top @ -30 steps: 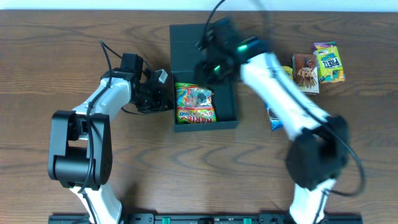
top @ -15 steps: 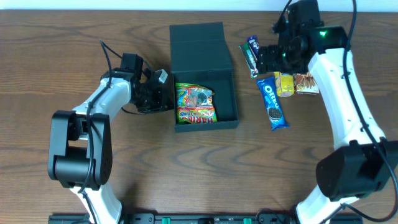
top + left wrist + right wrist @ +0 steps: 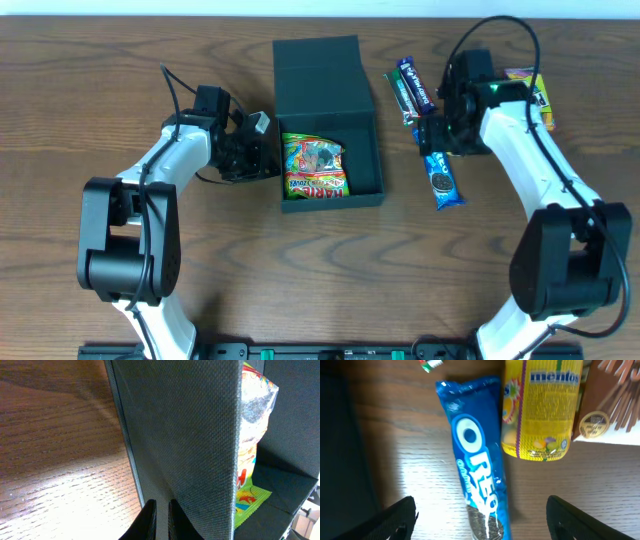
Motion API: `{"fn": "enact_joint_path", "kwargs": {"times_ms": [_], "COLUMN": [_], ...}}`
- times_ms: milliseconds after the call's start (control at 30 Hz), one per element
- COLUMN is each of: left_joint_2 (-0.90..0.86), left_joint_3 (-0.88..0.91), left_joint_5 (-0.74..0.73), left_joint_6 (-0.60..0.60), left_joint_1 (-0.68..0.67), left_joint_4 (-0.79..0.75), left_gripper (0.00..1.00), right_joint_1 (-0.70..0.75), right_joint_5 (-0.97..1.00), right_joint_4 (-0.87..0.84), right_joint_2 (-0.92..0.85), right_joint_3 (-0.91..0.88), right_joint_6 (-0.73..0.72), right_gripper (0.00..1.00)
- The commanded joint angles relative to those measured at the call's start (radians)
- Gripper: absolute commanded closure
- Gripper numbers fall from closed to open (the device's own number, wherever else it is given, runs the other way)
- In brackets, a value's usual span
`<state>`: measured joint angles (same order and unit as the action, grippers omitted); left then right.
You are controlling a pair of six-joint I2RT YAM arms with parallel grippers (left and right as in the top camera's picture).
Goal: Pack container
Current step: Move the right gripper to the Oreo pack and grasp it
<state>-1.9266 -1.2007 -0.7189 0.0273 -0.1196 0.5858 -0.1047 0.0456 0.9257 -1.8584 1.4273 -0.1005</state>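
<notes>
Overhead: L gripper (image 3: 270, 150) fingers pressed together, just outside container (image 3: 322, 72) left wall. R gripper (image 3: 438, 135) spread wide over Oreo pack (image 3: 441, 180), just right of container.

One container (image 3: 325, 75) is sitting on the counter (image 3: 120, 60), and one gummy bag (image 3: 314, 167) is lying inside it. Loose snacks are lying beside it: one blue Oreo pack (image 3: 477, 460), one yellow Mentos packet (image 3: 542, 410) and one brown box (image 3: 615, 395). What are looking like two slim bars, a greenish bar (image 3: 399, 97) and a dark blue bar (image 3: 417, 78), are lying together. One green-and-yellow packet (image 3: 543, 90) is showing only in part.
</notes>
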Motion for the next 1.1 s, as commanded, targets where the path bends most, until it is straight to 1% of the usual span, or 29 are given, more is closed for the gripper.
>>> {"fn": "enact_joint_path", "kwargs": {"times_ms": [0, 167, 267, 867, 967, 1000, 1033, 1067], "left_joint_2": [-0.018, -0.018, -0.018, -0.018, -0.018, -0.018, -0.018, -0.018], "left_joint_3": [0.007, 0.007, 0.007, 0.007, 0.007, 0.007, 0.007, 0.007], "left_joint_5": [-0.011, -0.011, -0.011, -0.011, -0.011, -0.011, -0.011, -0.011], "left_joint_6": [0.007, 0.011, 0.014, 0.022, 0.022, 0.022, 0.022, 0.022], "left_joint_1": [-0.005, -0.005, -0.005, -0.005, -0.005, -0.005, -0.005, -0.005], "left_joint_4": [0.0, 0.0, 0.0, 0.0, 0.0, 0.0, 0.0, 0.0], "left_gripper": [0.89, 0.89, 0.89, 0.9, 0.89, 0.89, 0.9, 0.89], "right_joint_1": [0.01, 0.01, 0.01, 0.008, 0.007, 0.006, 0.006, 0.006], "right_joint_5": [0.025, 0.016, 0.014, -0.001, -0.001, -0.001, -0.001, -0.001], "right_joint_4": [-0.027, -0.072, -0.087, -0.116, -0.115, -0.115, -0.115, -0.115], "right_joint_2": [-0.009, -0.009, -0.011, -0.114, -0.122, -0.122, -0.122, -0.122], "right_joint_3": [-0.041, -0.097, -0.113, -0.128, -0.128, -0.128, -0.128, -0.128], "right_joint_6": [0.011, 0.013, 0.013, 0.028, 0.028, 0.028, 0.028, 0.028], "right_gripper": [0.17, 0.21, 0.26, 0.29, 0.36, 0.39, 0.44, 0.46]}}
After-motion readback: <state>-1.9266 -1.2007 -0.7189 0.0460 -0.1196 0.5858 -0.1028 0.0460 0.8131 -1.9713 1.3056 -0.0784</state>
